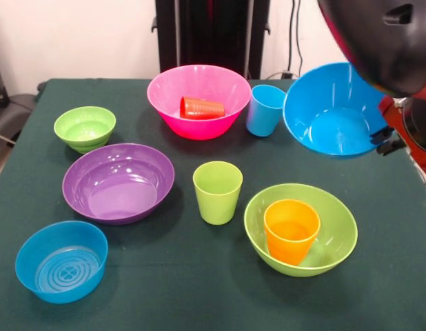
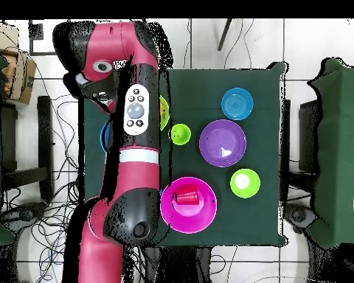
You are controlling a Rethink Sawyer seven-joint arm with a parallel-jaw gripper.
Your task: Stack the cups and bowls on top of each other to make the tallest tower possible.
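- We're seeing the large blue bowl (image 1: pixel 335 110) hanging tilted by the arm; the tool itself is hidden, so we can't tell its state, probably gripping.
- We're worrying it slips or knocks the orange cup (image 1: pixel 291 230) in the lime green bowl (image 1: pixel 337 238).

— What surrounds the square table with the dark green cloth (image 1: pixel 199 303)?
— A plain white wall (image 1: pixel 75 34) behind; pale tiled floor (image 2: pixel 313 44) strewn with black cables (image 2: pixel 43 243)
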